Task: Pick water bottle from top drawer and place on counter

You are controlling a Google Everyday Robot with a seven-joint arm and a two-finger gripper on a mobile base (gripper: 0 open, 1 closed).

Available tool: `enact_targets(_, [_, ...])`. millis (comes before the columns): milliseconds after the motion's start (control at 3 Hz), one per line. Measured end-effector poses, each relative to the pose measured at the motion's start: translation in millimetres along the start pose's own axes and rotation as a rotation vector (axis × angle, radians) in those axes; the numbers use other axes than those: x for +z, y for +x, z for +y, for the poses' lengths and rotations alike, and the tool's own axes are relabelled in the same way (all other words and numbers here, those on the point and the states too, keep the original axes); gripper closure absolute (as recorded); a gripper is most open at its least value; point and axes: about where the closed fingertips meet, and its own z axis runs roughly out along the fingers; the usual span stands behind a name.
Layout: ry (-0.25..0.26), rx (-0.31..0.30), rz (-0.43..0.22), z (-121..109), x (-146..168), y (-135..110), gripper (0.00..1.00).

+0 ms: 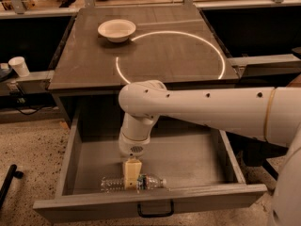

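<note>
The white arm reaches in from the right edge of the frame, running nearly level toward the centre; at a rounded elbow it bends sharply and the wrist points straight down into the open top drawer; the gripper, tan in colour, hangs at the wrist's lower end in the lower middle of the frame, down at the water bottle and covering its mid-section; whether it is clenched on the bottle or released cannot be told. The water bottle lies on its side on the drawer floor, just behind the front panel, its length running left to right with the label band just right of the gripper. The drawer is pulled well out below the desk; its black handle shows at the bottom edge. On the desk, upper centre, a thin ring of light glows; a pale bowl sits at the ring's upper left. A white paper cup stands at the far left.
</note>
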Motion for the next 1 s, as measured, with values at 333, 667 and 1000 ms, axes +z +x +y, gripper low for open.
enact_targets(333, [0.009,0.001,-0.013,-6.3,14.2,1.0,0.27])
enact_targets(667, [0.026,0.014,-0.022,-11.2,23.7,6.7,0.32])
enact_targets(1000, [0.059,0.027,-0.014,-14.4,16.6,13.6,0.62])
